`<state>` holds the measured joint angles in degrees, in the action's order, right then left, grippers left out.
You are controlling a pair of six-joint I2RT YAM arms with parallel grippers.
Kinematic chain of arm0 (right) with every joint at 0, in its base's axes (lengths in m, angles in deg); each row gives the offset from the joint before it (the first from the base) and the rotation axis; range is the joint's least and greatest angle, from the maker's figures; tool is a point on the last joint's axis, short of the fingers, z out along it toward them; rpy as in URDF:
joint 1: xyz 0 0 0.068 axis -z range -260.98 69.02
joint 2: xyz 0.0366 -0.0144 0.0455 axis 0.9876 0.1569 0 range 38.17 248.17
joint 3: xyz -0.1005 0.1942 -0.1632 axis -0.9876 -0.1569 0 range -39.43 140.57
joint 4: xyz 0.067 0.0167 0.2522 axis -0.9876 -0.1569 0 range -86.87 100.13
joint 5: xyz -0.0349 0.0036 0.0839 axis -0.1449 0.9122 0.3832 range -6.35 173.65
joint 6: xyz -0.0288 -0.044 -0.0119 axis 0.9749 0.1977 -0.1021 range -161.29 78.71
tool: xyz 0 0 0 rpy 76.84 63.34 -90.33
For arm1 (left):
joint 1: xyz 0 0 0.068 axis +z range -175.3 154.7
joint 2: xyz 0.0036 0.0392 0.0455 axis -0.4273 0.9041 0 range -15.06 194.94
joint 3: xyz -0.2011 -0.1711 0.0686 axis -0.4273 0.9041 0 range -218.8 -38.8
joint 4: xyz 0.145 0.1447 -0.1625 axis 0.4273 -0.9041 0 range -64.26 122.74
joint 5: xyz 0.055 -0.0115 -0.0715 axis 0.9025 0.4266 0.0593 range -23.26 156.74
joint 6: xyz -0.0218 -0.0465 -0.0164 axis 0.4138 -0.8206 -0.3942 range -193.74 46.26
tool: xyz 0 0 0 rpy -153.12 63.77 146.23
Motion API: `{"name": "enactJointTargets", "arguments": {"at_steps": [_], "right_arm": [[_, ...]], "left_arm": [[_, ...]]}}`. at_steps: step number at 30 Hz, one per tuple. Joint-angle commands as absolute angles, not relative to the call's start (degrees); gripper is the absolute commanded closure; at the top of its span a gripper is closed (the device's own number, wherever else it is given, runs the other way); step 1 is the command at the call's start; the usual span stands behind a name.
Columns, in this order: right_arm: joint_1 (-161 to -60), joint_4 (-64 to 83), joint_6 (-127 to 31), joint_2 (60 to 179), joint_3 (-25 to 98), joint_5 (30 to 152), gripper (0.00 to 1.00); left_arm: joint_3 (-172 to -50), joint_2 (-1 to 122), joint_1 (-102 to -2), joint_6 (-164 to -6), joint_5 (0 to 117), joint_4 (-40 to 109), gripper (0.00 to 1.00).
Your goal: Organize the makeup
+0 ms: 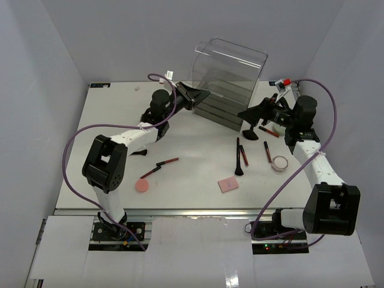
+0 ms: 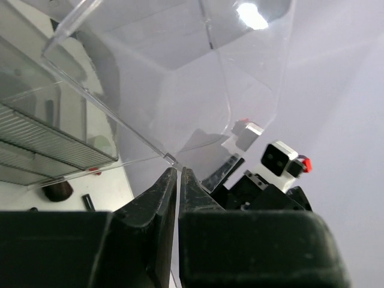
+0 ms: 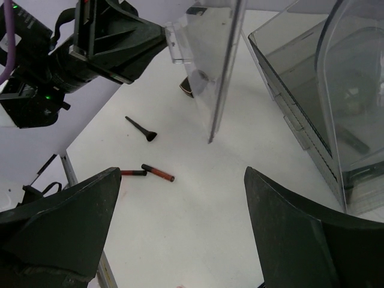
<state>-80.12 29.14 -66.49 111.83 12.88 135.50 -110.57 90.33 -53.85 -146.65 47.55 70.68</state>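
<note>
As the left fingers (image 2: 178,174) press together at the tab of a clear panel (image 3: 223,66) by the left front corner of the box (image 1: 231,72), the right fingers (image 3: 182,174) stand spread wide just in front of the box, gripping nothing. The left pair actually pinches the tab. The makeup lies scattered on the table (image 1: 192,201) in front of the box, none of it between either pair of fingers. In front of the box's right side lie a long brush (image 1: 239,157) with a red pencil (image 1: 244,156) just beside it, a second pencil (image 1: 267,151), a round compact (image 1: 279,162) and, farther from the box, a pink square (image 1: 228,184). Well out from the box's left corner lie two more pencils (image 1: 167,162), a small brush (image 1: 139,153) and a pink disc (image 1: 142,185).
</note>
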Motion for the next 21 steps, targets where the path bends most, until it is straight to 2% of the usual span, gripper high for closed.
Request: {"name": "enactJointTargets", "arguments": {"at_steps": [1,7,15,18,21], "right_arm": [[-80.6,34.2,-68.7,114.2,16.6,133.7,0.11],[-80.6,39.3,-72.8,116.8,18.5,134.7,0.13],[-80.7,47.1,-79.8,119.1,18.8,137.2,0.22],[-80.8,48.3,-81.2,120.5,19.7,137.3,0.26],[-80.8,50.9,-83.5,122.6,20.7,138.1,0.35]], "left_arm": [[-111.5,85.5,-53.7,-147.0,47.2,74.2,0.98],[-111.5,85.2,-53.7,-147.2,47.1,74.0,0.98],[-112.0,85.6,-53.7,-147.1,47.1,73.8,0.98],[-111.9,85.6,-53.7,-147.4,47.1,73.9,0.98],[-111.8,85.8,-53.7,-147.7,47.1,74.0,0.98]]}}
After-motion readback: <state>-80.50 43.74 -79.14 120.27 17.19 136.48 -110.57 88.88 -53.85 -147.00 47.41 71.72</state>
